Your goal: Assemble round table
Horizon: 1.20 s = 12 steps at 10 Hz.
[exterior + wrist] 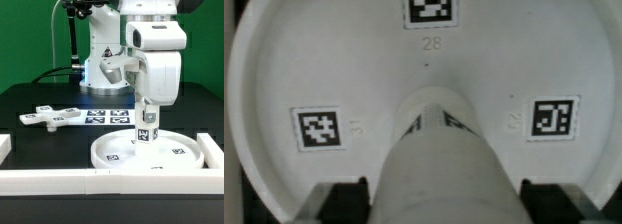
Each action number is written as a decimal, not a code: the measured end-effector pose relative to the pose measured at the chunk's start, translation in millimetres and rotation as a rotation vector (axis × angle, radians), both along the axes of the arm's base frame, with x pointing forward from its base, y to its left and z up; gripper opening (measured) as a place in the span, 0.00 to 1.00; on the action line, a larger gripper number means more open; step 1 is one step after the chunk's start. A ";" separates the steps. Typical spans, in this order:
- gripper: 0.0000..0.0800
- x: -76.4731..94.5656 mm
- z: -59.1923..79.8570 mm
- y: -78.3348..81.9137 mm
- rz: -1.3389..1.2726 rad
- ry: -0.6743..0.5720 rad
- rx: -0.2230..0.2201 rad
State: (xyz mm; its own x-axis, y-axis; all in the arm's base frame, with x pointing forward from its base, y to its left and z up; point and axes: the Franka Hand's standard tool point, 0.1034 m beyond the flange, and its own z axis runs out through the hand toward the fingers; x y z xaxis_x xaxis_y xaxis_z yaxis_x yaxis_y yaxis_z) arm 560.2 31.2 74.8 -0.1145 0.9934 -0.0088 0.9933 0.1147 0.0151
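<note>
The large rimmed white disc [150, 152] lies flat on the black table near the front, with square tags on its face. My gripper [147, 120] is shut on the short cylindrical post [147, 130] and holds it upright over the disc's middle, its lower end at or just above the disc. In the wrist view the post [441, 150] runs down between my dark fingers [345, 200] toward the disc [331, 70], covering the hub. The flat cross-shaped piece [52, 115] lies on the table at the exterior view's left.
The marker board [108, 117] lies flat behind the disc, in front of the arm's base. Long white border rails run along the front [60, 182] and the exterior view's right [213, 150]. A green wall stands behind.
</note>
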 end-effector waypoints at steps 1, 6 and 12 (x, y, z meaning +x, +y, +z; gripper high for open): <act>0.51 -1.1 -0.2 -5.2 -0.072 0.009 0.007; 0.51 -4.5 -1.4 -2.9 -0.797 0.033 0.046; 0.51 -3.8 -1.9 -2.5 -1.238 0.033 0.068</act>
